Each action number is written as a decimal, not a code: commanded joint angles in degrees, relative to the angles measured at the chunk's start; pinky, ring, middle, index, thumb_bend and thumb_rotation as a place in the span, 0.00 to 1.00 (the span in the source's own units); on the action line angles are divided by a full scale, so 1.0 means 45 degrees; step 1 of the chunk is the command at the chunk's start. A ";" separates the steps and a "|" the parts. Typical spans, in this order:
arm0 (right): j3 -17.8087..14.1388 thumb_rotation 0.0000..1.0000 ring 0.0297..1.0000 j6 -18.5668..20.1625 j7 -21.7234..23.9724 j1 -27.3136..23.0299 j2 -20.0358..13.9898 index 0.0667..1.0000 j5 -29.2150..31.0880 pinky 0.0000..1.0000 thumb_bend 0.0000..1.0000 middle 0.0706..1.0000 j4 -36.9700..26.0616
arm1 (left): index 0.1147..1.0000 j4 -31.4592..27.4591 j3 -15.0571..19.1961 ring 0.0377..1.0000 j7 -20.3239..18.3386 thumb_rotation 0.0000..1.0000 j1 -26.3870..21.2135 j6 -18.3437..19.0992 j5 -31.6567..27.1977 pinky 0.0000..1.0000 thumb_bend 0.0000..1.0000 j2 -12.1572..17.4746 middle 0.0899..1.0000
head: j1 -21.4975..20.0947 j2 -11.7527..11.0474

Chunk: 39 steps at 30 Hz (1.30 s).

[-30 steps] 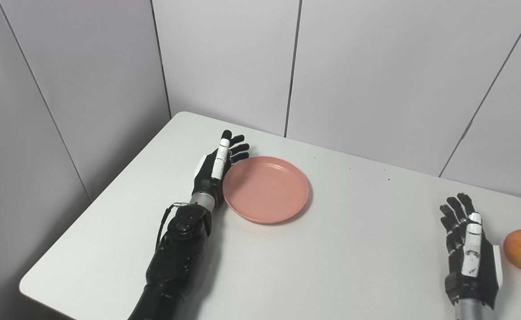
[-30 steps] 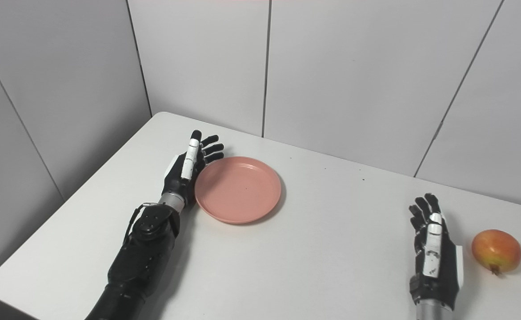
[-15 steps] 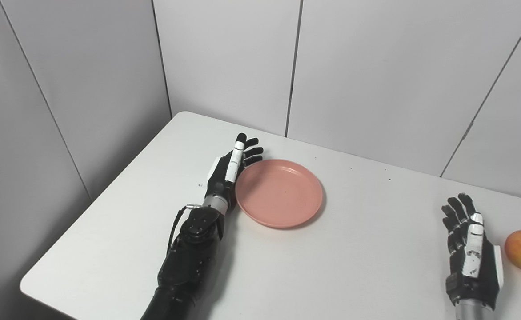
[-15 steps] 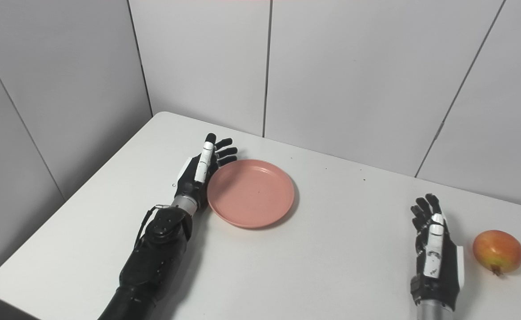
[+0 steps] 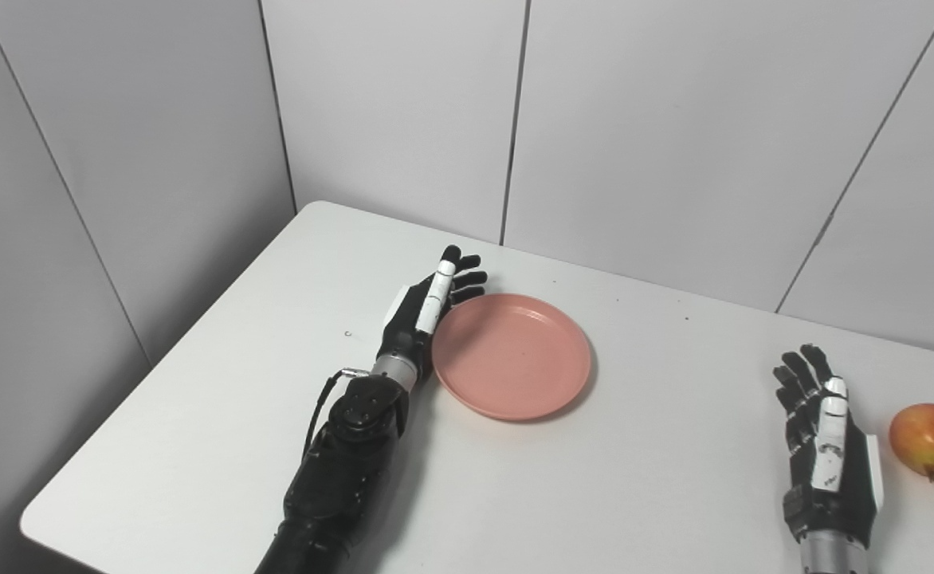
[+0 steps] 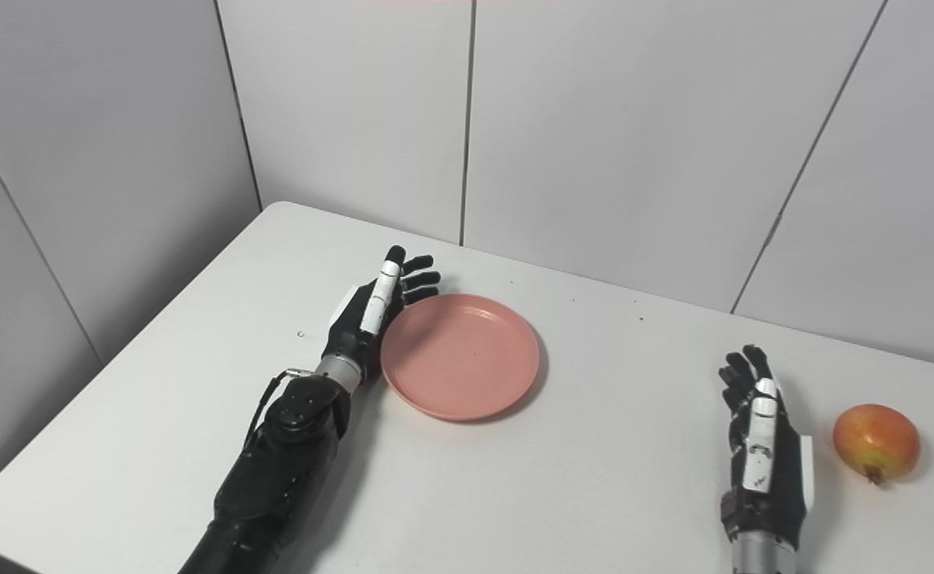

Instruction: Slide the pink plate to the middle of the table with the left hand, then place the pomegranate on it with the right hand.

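We count one table (image 5: 220, 446), white and bordered by grey wall panels. On it we find one plate (image 5: 512, 355), pink and round, and one pomegranate (image 5: 932, 430), red and yellow. We count two hands: one left hand (image 5: 423, 312) and one right hand (image 5: 827, 442), each black with a mostly white thumb.

Nothing readable anywhere here, honestly. No text, labels, brand marks or numbers show up on anything in either view; whatever tiny markings might exist are too small to make out.
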 commanded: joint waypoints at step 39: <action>0.0607 0.96 0.89 0.0049 -0.0443 0.0169 0.1048 0.88 -0.0765 0.94 0.62 0.88 0.0015 | 0.84 -0.1190 -0.1124 0.86 -0.0466 1.00 0.0346 -0.0159 0.1064 0.84 0.73 -0.0716 0.85 | -0.4248 0.0503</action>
